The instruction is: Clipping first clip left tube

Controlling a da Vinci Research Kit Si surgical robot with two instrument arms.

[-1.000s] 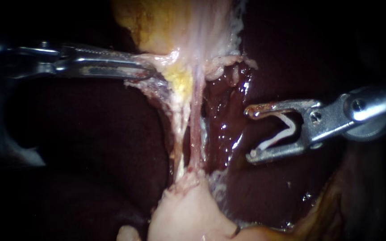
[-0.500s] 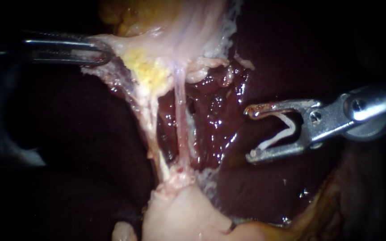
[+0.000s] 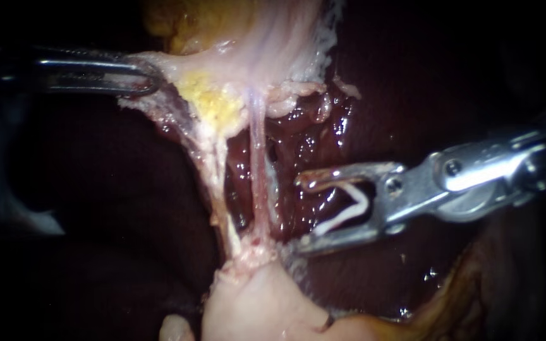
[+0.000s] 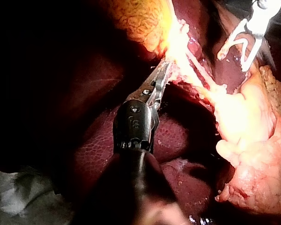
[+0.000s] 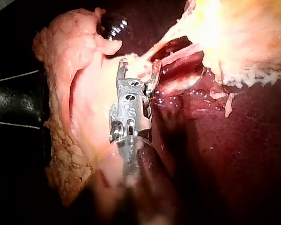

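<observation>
Two tubes run from the gallbladder's pale tissue (image 3: 266, 38) down to a pale lump (image 3: 254, 303). The left tube (image 3: 213, 170) is whitish and ragged; the right tube (image 3: 258, 170) is thin and pink. My left instrument (image 3: 145, 74) is shut on the gallbladder's tissue beside the yellow fat (image 3: 213, 101) and holds it stretched to the left; the left wrist view shows the same hold (image 4: 163, 75). My right instrument (image 3: 303, 213) stands just right of the right tube, touching neither tube, its jaws wide apart with a white clip (image 3: 347, 211) held between them.
Dark red, wet liver (image 3: 304, 132) lies behind and between the tubes. Yellow-brown fatty tissue (image 3: 456, 303) sits at the lower right. In the right wrist view the pale lump (image 5: 84, 93) lies close beside my right instrument (image 5: 138, 68).
My right instrument has moved left with the clip, close to the right tube. Before that my left instrument pulled the tissue leftward, spreading the two tubes apart.
</observation>
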